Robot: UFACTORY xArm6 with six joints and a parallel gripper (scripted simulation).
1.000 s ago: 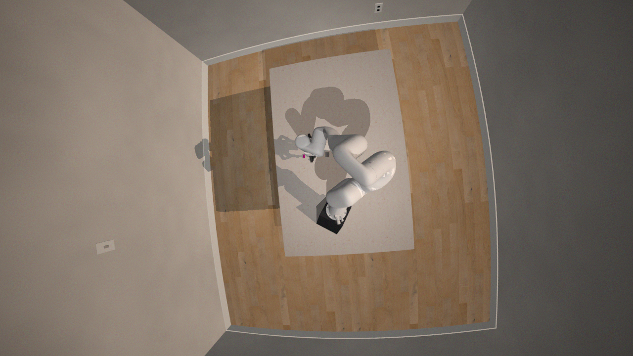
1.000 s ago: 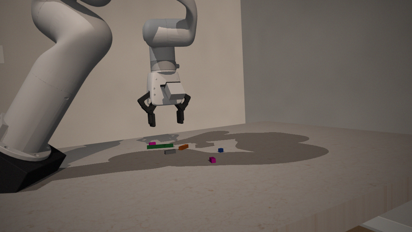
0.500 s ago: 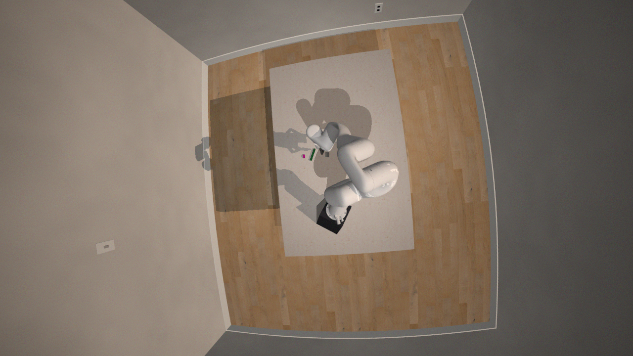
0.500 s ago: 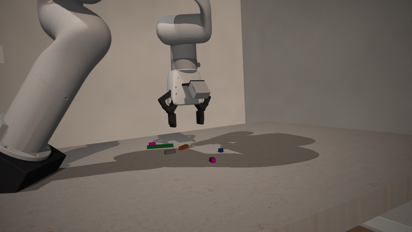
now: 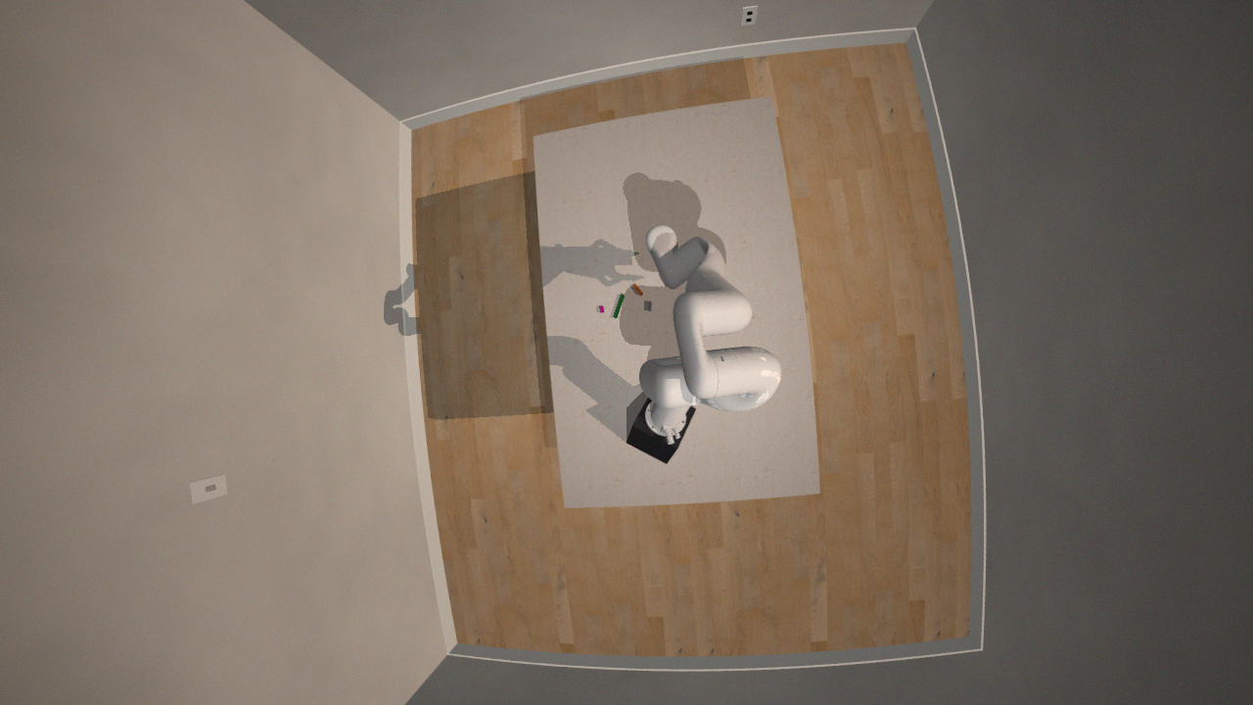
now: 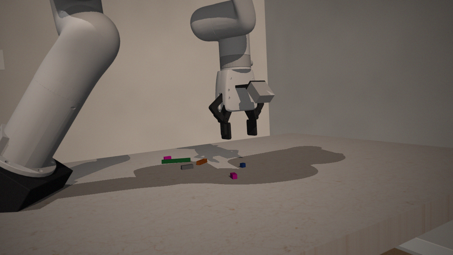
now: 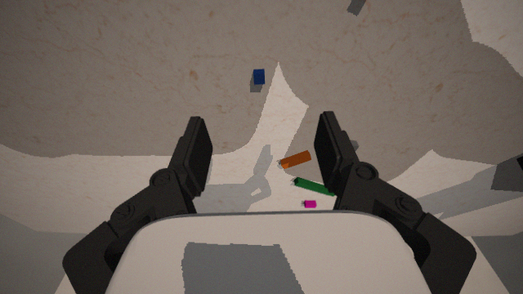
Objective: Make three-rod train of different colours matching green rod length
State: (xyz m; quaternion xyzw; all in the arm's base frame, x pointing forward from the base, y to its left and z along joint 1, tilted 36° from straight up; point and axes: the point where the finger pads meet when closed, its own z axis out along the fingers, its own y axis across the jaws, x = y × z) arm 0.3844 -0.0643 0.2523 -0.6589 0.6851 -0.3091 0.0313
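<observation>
Exterior view, nearest first: the table [image 5: 701, 478] [image 6: 221, 215] [image 7: 122, 82] shows its near edge at four o'clock, with a wide margin between it and the rods. The near magenta rod [image 6: 233, 176] is closest. At one o'clock from it, across a gap, sits the blue rod [image 6: 242, 165] [image 7: 259, 77]. At ten o'clock lies the grey rod [image 5: 649, 305] [image 6: 187, 166] [image 7: 355, 144], mostly hidden behind a finger in the wrist view. The orange rod [image 5: 636, 289] [image 6: 201, 162] [image 7: 296, 159] is at two o'clock from the grey, apart from it. Farther back come the green rod [image 5: 618, 305] [image 6: 176, 160] [image 7: 314, 186] and, beyond its left end, the far magenta rod [image 5: 600, 308] [image 6: 167, 157] [image 7: 310, 203]. No train is formed.

The gripper [image 6: 238, 136] [image 7: 261, 130] hangs above the tabletop, fingers spread, nothing between them, with air beneath both tips.

From above, the table's nine o'clock edge is closest to the far magenta rod; the black base [image 5: 652, 448] [image 6: 17, 201] stands toward six o'clock from the green.
</observation>
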